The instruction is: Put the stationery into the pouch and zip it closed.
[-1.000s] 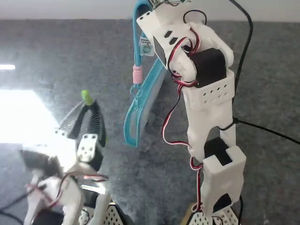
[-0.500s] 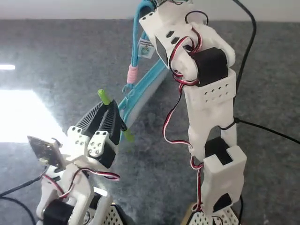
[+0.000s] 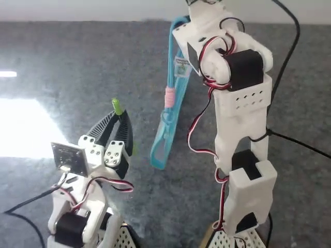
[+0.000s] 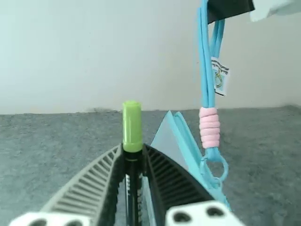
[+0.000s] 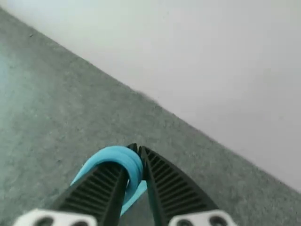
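Note:
A light blue pouch [image 3: 166, 133] hangs by its blue strap [image 3: 175, 62] from my right gripper [image 3: 182, 21], which is shut on the strap's loop [image 5: 121, 165]. A pink zipper pull [image 3: 169, 96] and a small tag [image 3: 181, 67] dangle along the strap. The pouch's lower end rests on the grey table. My left gripper [image 3: 120, 120] is shut on a green-capped pen [image 3: 118, 107], held upright just left of the pouch. In the left wrist view the pen [image 4: 132, 126] stands between the fingers, with the pouch [image 4: 181, 141] and pink pull [image 4: 209, 125] close behind it.
The grey felt-like table [image 3: 62, 62] has a bright glare patch [image 3: 20, 129] at the left. A white wall runs along its far edge. Black cables [image 3: 295, 142] trail at the right, behind the right arm's white body [image 3: 243, 113].
The right arm shifted right, swinging the pouch from a slant to nearly vertical. The left gripper with the pen moved lower and now stands left of the pouch.

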You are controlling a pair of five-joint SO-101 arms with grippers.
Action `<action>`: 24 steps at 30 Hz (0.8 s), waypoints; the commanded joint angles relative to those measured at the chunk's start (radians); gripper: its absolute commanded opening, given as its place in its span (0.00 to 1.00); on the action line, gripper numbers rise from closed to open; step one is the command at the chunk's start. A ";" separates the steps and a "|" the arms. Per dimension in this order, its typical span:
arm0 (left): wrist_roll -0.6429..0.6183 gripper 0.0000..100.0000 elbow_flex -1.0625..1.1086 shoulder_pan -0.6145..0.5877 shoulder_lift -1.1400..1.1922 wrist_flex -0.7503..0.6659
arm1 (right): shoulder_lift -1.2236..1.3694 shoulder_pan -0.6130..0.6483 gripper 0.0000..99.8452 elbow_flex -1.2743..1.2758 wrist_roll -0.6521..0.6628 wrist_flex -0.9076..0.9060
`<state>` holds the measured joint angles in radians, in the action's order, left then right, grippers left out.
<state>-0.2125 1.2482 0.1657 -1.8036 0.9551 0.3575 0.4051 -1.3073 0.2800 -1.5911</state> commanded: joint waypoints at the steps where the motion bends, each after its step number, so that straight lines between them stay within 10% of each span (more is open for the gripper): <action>1: 0.023 0.01 0.001 -0.020 -0.020 0.048 | 0.012 -0.004 0.01 -0.008 -0.006 -0.065; 19: 0.002 0.02 0.308 0.015 -0.020 -0.167 | 0.467 -0.065 0.01 -0.018 -0.003 -0.191; 24: 0.060 0.20 0.344 0.101 -0.020 -0.161 | 0.384 -0.035 0.01 -0.123 -0.012 -0.189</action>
<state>-0.1834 1.5965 0.2302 -1.8036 0.8140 0.8454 0.3560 -1.3318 0.2800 -1.7553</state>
